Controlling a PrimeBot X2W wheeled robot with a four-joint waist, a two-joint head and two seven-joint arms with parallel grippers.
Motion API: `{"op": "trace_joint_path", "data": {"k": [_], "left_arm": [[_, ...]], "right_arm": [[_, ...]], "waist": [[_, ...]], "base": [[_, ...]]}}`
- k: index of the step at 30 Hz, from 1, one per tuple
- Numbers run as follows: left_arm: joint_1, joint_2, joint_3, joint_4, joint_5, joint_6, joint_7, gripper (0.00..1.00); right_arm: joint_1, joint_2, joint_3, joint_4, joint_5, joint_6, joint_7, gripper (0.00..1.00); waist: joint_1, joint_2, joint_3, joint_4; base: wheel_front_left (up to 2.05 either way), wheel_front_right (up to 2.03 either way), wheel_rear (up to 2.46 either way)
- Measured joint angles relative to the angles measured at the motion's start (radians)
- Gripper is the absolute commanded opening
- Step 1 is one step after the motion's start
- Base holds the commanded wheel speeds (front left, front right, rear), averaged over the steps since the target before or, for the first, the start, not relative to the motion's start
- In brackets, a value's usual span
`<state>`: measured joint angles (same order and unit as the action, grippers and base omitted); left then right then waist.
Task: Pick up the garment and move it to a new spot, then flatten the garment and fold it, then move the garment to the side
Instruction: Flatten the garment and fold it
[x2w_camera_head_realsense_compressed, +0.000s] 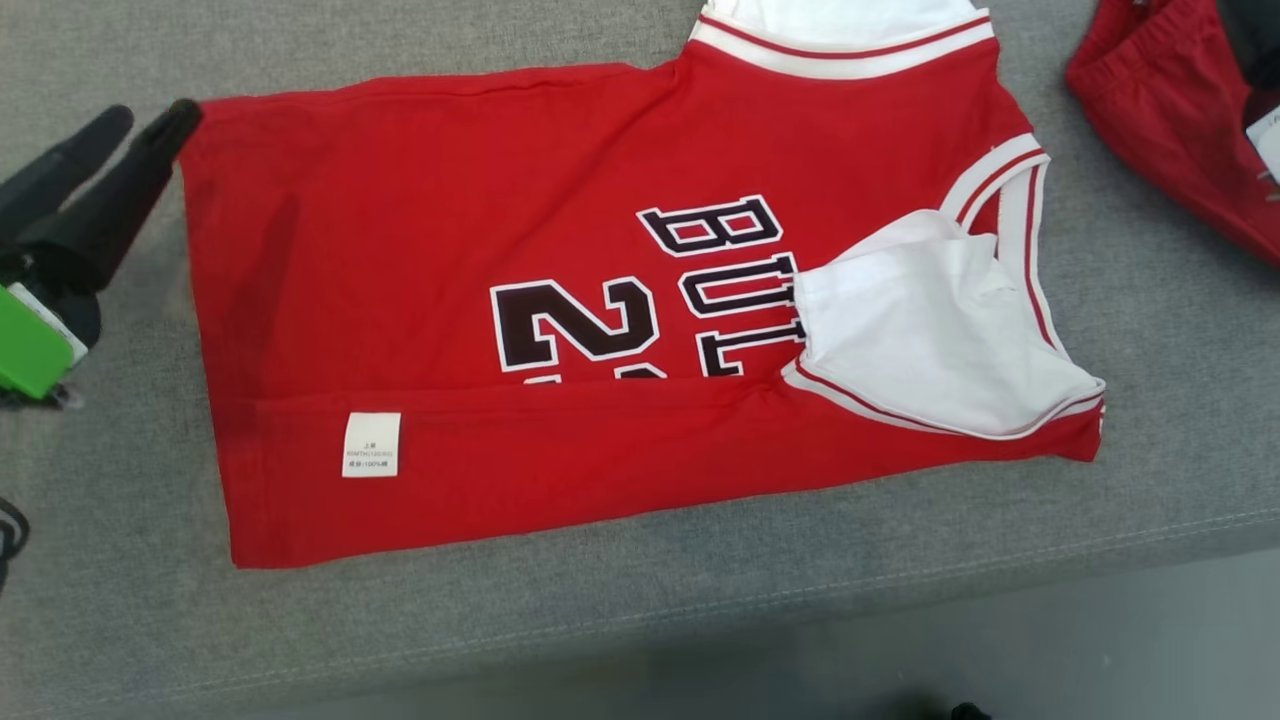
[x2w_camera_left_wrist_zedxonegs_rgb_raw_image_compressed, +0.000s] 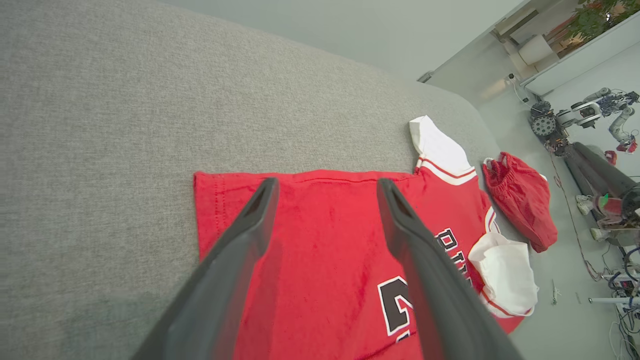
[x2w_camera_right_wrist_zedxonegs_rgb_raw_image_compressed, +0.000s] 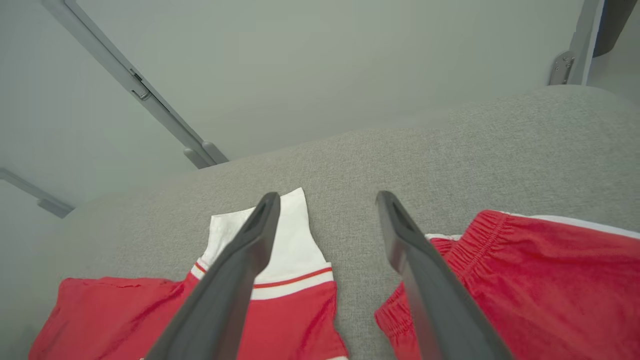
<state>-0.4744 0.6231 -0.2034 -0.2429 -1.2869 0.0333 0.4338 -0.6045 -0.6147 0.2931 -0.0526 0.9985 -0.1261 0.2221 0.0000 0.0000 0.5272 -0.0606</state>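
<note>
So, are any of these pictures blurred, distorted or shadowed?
Head view: sharp, evenly lit, with a soft shadow beside the left gripper on the grey cushion. Left wrist view: wide-angle curves the cushion's edge. Right wrist view: the right gripper looks soft near the bottom edge.

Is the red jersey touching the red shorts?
Apart. The right wrist view shows a strip of grey cushion between the jersey and the shorts.

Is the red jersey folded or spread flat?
Partly folded: the jersey has its near side turned over, so the care label shows and the number is half covered.
</note>
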Motion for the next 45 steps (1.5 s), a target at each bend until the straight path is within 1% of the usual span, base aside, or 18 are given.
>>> {"op": "trace_joint_path", "data": {"k": [3, 8, 10, 14, 16, 22, 27, 29, 30, 31, 34, 35, 36, 37, 39, 45], "left_arm": [[-0.061, 0.024, 0.000, 0.039, -0.002, -0.008, 0.037, 1.00], [-0.101, 0.076, -0.020, 0.109, 0.010, -0.034, 0.103, 1.00], [-0.112, 0.087, -0.016, 0.141, 0.010, -0.037, 0.114, 1.00], [-0.143, 0.084, 0.014, 0.198, -0.003, -0.042, 0.115, 1.00], [-0.156, 0.077, 0.017, 0.212, -0.015, -0.046, 0.117, 1.00], [-0.195, 0.035, 0.006, 0.239, -0.086, -0.087, 0.154, 1.00], [-0.214, 0.033, 0.001, 0.264, -0.095, -0.105, 0.173, 1.00], [-0.223, 0.033, -0.001, 0.272, -0.095, -0.108, 0.173, 0.88], [-0.225, 0.033, -0.002, 0.277, -0.095, -0.112, 0.174, 0.68], [-0.226, 0.033, -0.002, 0.283, -0.095, -0.113, 0.174, 0.53], [-0.235, 0.028, -0.005, 0.301, -0.096, -0.115, 0.179, 0.29], [-0.238, 0.026, -0.007, 0.305, -0.097, -0.118, 0.179, 0.24], [-0.240, 0.022, -0.010, 0.309, -0.098, -0.122, 0.179, 0.21], [-0.242, 0.019, -0.014, 0.312, -0.100, -0.122, 0.179, 0.16], [-0.248, 0.007, -0.024, 0.319, -0.104, -0.130, 0.181, 0.00], [-0.269, -0.021, -0.054, 0.328, -0.104, -0.140, 0.181, 0.00]], "right_arm": [[-0.068, 0.017, 0.009, 0.047, -0.034, 0.000, 0.041, 1.00], [-0.167, 0.085, 0.061, 0.080, -0.061, 0.000, 0.089, 1.00], [-0.194, 0.109, 0.072, 0.097, -0.070, 0.000, 0.098, 1.00], [-0.243, 0.149, 0.078, 0.136, -0.076, 0.000, 0.106, 1.00], [-0.258, 0.156, 0.076, 0.156, -0.084, 0.000, 0.109, 1.00], [-0.280, 0.167, 0.073, 0.229, -0.108, 0.000, 0.115, 1.00], [-0.308, 0.186, 0.076, 0.259, -0.121, 0.000, 0.117, 1.00], [-0.314, 0.192, 0.080, 0.269, -0.126, 0.000, 0.123, 1.00], [-0.316, 0.195, 0.081, 0.274, -0.128, 0.000, 0.123, 1.00], [-0.318, 0.198, 0.083, 0.279, -0.129, 0.000, 0.123, 1.00], [-0.328, 0.202, 0.086, 0.294, -0.132, 0.000, 0.123, 1.00], [-0.333, 0.203, 0.086, 0.298, -0.136, 0.000, 0.123, 1.00], [-0.336, 0.205, 0.086, 0.302, -0.137, 0.000, 0.123, 1.00], [-0.338, 0.205, 0.087, 0.306, -0.137, 0.000, 0.123, 1.00], [-0.344, 0.206, 0.095, 0.320, -0.140, 0.000, 0.124, 1.00], [-0.377, 0.212, 0.100, 0.347, -0.154, 0.000, 0.126, 1.00]], "waist": [[0.0000, 0.0000, 0.037, 0.005], [0.0000, 0.0000, 0.096, 0.010], [0.0000, 0.0000, 0.117, 0.009], [0.0001, 0.0000, 0.152, 0.003], [0.0000, 0.0000, 0.164, -0.003], [0.0000, 0.0000, 0.186, -0.018], [0.0000, 0.0000, 0.189, -0.017], [0.0000, 0.0000, 0.191, -0.016], [0.0000, 0.0000, 0.191, -0.015], [0.0000, 0.0000, 0.192, -0.014], [0.0000, 0.0000, 0.193, -0.011], [0.0000, 0.0000, 0.193, -0.009], [0.0000, 0.0000, 0.193, -0.008], [0.0000, 0.0000, 0.193, -0.007], [0.0000, 0.0000, 0.192, -0.002], [0.0000, 0.0000, 0.189, 0.009]], "base": [[0.00, 0.00, 0.00], [0.00, 0.00, 0.00], [0.00, 0.00, 0.00], [0.00, 0.00, 0.00], [0.00, 0.00, 0.00], [0.00, 0.00, 0.00], [0.00, 0.00, 0.00], [0.00, 0.00, 0.00], [0.00, 0.00, 0.00], [0.00, 0.00, 0.00], [0.00, 0.00, 0.00], [0.00, 0.00, 0.00], [0.00, 0.00, 0.00], [0.00, 0.00, 0.00], [0.00, 0.00, 0.00], [0.00, 0.00, 0.00]]}}
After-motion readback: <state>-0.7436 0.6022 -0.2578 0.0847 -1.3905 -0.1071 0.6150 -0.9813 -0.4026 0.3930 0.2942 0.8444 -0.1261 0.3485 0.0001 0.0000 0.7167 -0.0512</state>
